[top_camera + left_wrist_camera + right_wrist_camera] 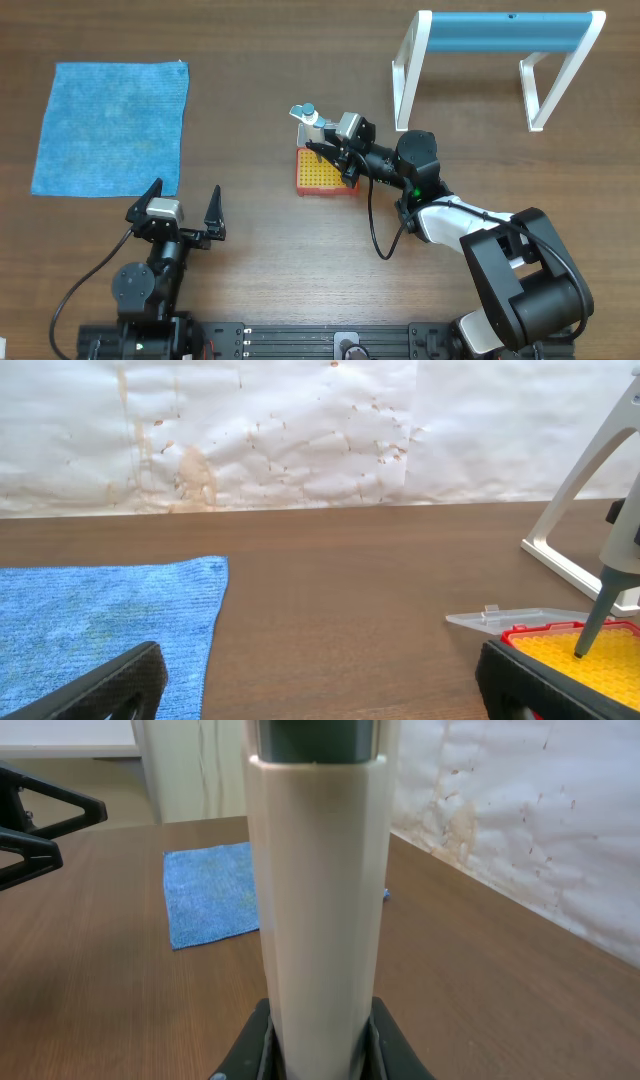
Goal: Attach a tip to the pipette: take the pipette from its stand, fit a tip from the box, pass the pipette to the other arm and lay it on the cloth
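Yellow-topped and red-rimmed, the box [322,172] sat mid-frame in the top view. The right gripper [338,135] hung just above it in the picture, clamped on the pipette [318,122]. The left gripper [185,192], lower left, gaped empty below the cloth [110,128], well apart from the pipette.

Left wrist view: at the right edge, the pipette [620,550] stood near upright, nose down on the box [590,650].

Right wrist view: the pipette [320,900] rose up the centre, pinched between the fingers. The box lay straight below, I judged, so the press would run down that long axis.
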